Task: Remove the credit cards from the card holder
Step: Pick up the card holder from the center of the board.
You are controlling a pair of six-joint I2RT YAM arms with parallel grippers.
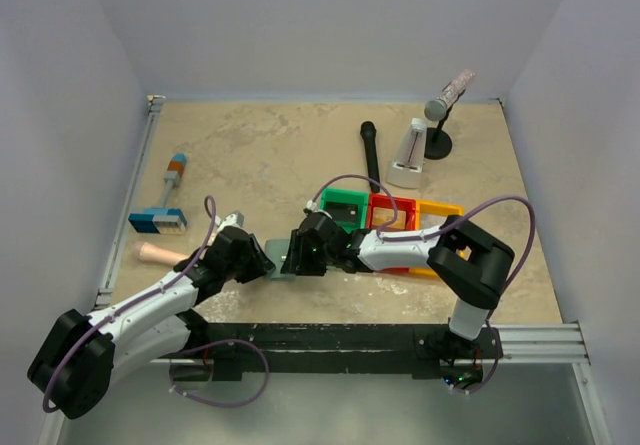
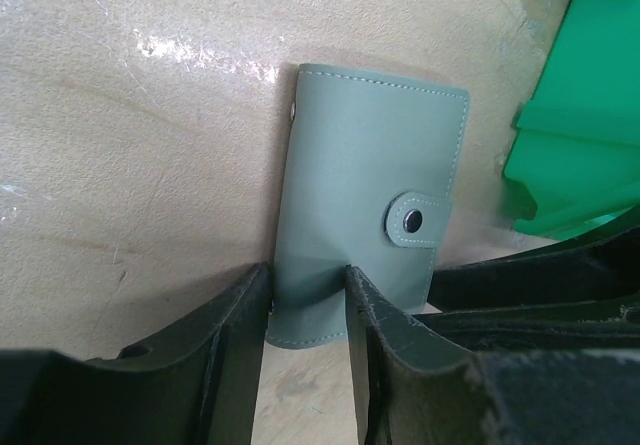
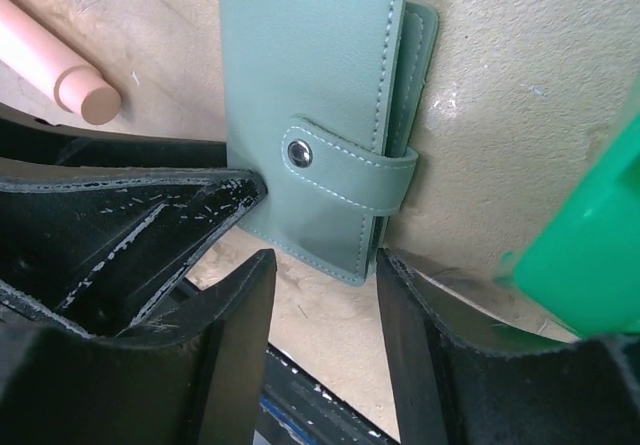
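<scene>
On table [image 2: 150, 165]: card holder [image 2: 365, 195], snapped shut, contents hidden. Left gripper [image 2: 305, 273] jaws half-open astride its edge, grip unclear; right gripper [image 3: 325, 257] jaws half-open at its corner, clasping nothing.

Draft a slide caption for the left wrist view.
Left gripper straddles the near end of the snapped-shut card holder; green bin at right.

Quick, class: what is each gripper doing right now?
Left gripper: jaws straddle the card holder; grip cannot be told.
Right gripper: open, at the holder's end.
</scene>
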